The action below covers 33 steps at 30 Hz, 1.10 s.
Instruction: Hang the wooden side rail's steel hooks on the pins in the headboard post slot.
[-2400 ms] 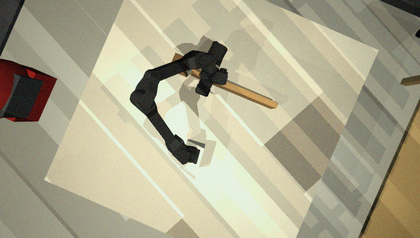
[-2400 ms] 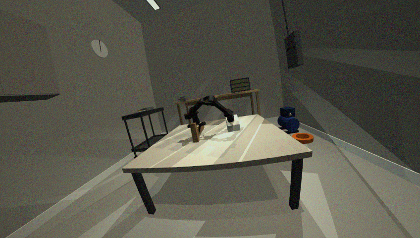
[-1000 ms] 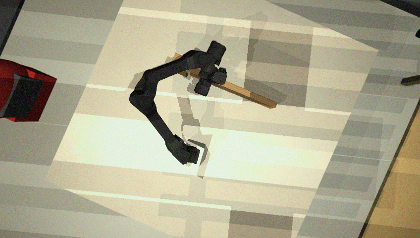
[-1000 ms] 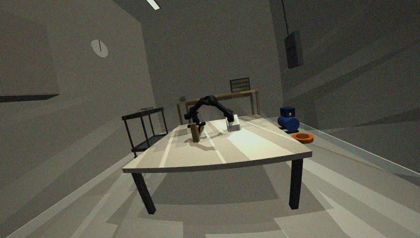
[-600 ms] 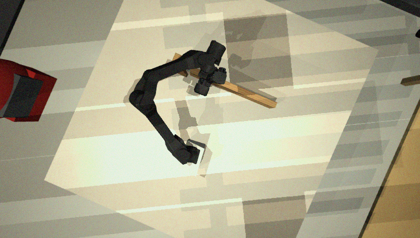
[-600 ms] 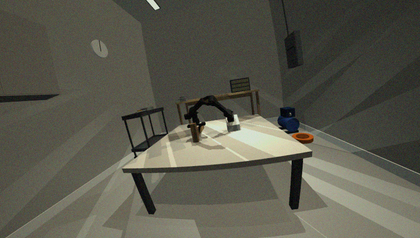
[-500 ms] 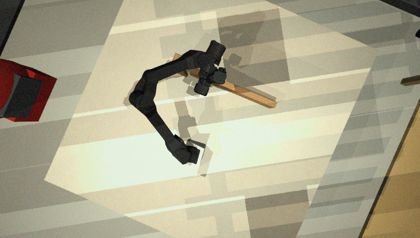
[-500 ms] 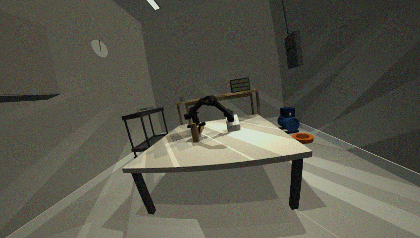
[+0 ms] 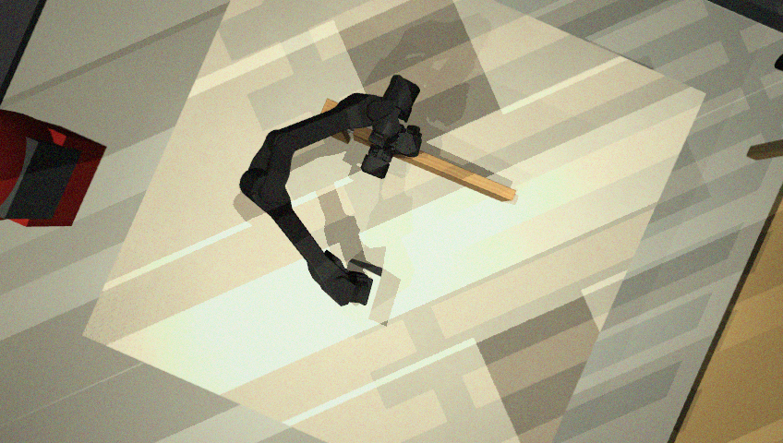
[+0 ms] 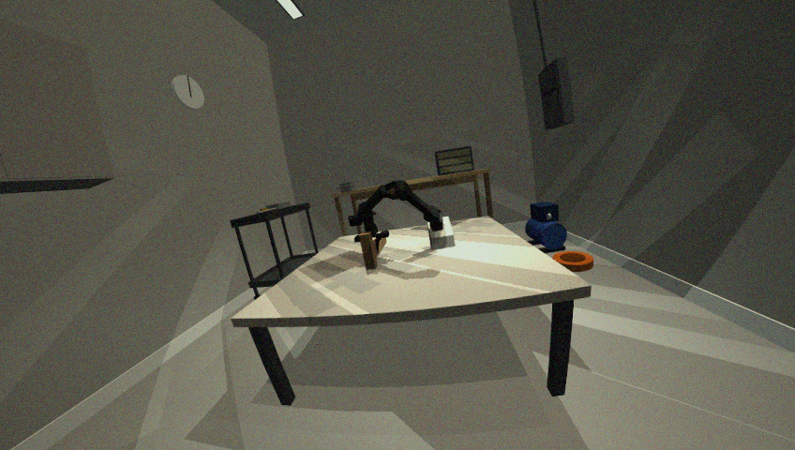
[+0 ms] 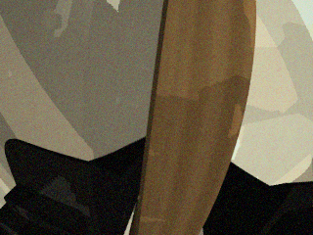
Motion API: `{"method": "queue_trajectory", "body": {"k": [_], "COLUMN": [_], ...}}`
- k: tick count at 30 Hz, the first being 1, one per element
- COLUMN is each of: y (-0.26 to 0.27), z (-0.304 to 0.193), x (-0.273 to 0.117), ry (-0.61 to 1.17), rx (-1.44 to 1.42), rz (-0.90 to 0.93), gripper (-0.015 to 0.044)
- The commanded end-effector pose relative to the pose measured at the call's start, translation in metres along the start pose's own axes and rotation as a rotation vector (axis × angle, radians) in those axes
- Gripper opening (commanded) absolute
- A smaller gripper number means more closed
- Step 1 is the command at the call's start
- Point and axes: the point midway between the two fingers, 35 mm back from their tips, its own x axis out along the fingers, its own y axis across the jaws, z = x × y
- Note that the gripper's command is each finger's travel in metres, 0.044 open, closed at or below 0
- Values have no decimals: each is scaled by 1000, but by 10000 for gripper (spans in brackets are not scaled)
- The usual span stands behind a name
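Note:
The wooden side rail (image 9: 461, 171) (image 11: 196, 112) lies slanted across the table (image 9: 494, 285) (image 10: 446, 290). Its far end (image 9: 508, 193) rests on the table top. My gripper (image 9: 392, 143) (image 10: 379, 235) (image 11: 174, 146) is shut on the rail near the end that faces the post. In the wrist view the rail runs straight up between the two dark fingers. The upright wooden headboard post (image 10: 367, 251) (image 9: 343, 137) stands right by the gripper, mostly under the arm in the overhead view. The steel hooks, the slot and its pins are hidden.
The arm's base sits on a pale block (image 10: 443, 238) mid-table. Off the table are a black cart (image 10: 273, 233), a wooden bench (image 10: 412, 184), a blue motor (image 10: 545, 228), an orange ring (image 10: 573, 260) and a red box (image 9: 32, 175).

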Motion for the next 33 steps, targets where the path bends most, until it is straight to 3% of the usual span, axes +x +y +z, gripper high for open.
{"method": "queue_trajectory", "body": {"k": [1,33], "y": [3,3], "z": [0,-4], "x": [-5,-5], "ry": [0,0], "rx": [6,6], "rz": [14,14], "gripper": [0,0]}}
